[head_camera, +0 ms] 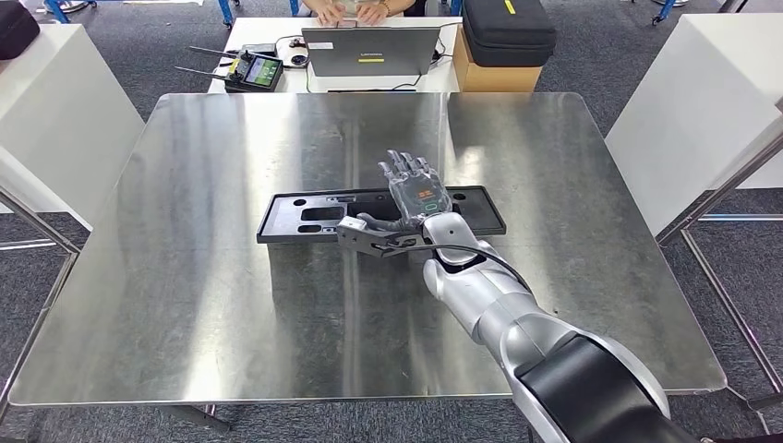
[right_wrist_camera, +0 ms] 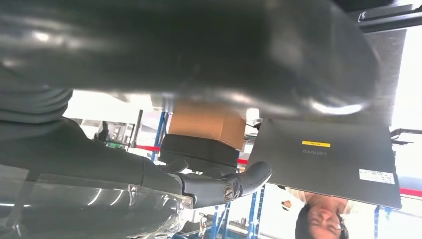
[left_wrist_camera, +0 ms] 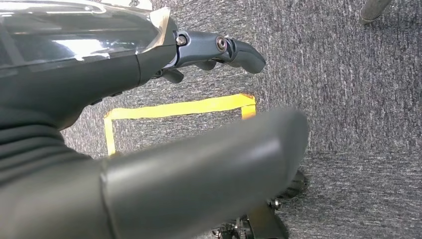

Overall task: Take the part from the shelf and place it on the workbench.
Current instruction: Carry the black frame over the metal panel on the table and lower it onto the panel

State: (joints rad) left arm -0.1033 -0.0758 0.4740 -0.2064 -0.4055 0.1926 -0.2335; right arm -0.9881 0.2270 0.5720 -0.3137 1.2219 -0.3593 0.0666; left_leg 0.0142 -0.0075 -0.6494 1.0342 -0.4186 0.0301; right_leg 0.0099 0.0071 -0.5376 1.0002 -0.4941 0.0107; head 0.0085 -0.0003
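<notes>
1. Black part (head_camera: 305, 215): lies flat on the steel bench (head_camera: 185, 277), about mid-bench, long side running left to right. Appears fully supported by the bench surface.
2. Right hand (head_camera: 406, 208): placed over the right portion of the part, fingers extended toward the far side and spread, thumb out to the left along the near edge. No closed grasp visible; judged wide and holding nothing. Whether the palm touches the part cannot be told from the head view.
3. Right wrist view: the hand's own dark thumb close across the top, fingers (right_wrist_camera: 239, 183) extended, not curled round anything.
4. Left hand (left_wrist_camera: 149, 149): hangs over grey carpet with yellow floor tape (left_wrist_camera: 174, 108). Fingers lie straight, nothing between them; judged wide and empty.
5. Far side: laptop (head_camera: 369, 51), remote controller (head_camera: 251, 70), black case (head_camera: 508, 29) and cardboard box (head_camera: 494, 76) on a white table, with a person's hands (head_camera: 355, 11) behind the laptop. All well apart from the part.
6. Step in hand, as judged: placement appears made; release stage.
7. Next move calls for: lifting the right hand straight up clear of the part, without dragging it, then drawing the arm toward the near side.
</notes>
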